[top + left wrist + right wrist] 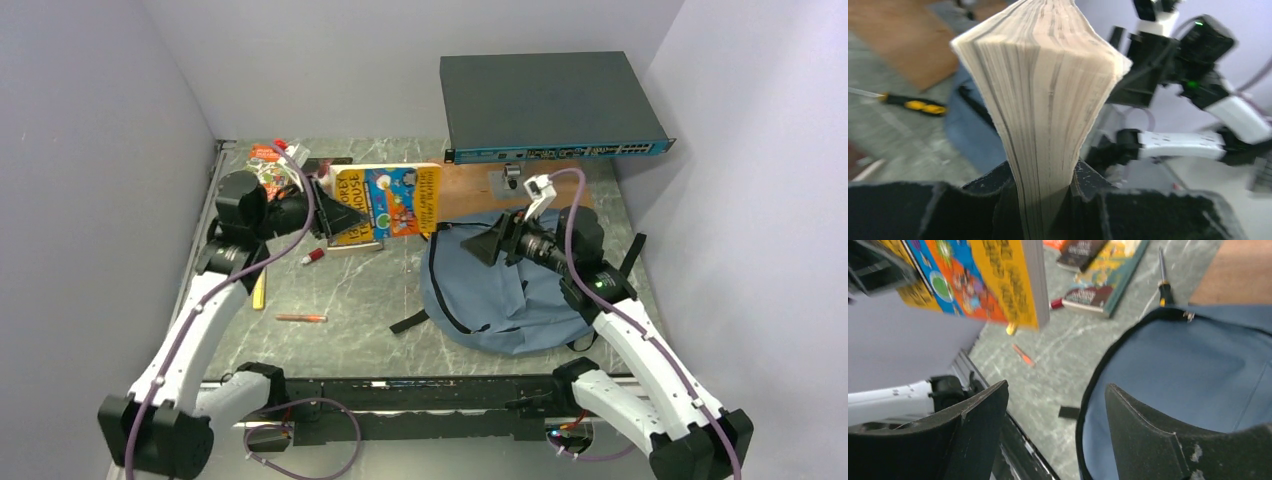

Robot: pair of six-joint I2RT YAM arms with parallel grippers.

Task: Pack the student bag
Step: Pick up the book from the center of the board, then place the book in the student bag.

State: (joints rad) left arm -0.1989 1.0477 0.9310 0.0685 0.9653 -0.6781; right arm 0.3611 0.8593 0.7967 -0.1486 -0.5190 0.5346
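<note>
Soft matt cloth student bag (500,290), glossy-covered paper book (385,200), marbled tabletop (350,290)

A book (385,200) hangs left of the bag (500,290); further left lies what may be a pen (301,318); a box (545,105) sits behind.

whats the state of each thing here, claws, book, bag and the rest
student bag, flat on the table, zip unclear
yellow book, raised off the table, pages fanned
left claw, shut on the yellow book
right claw, open, empty, above the student bag's edge
spare books, lying at the far left
orange pen, lying loose on the table
</note>
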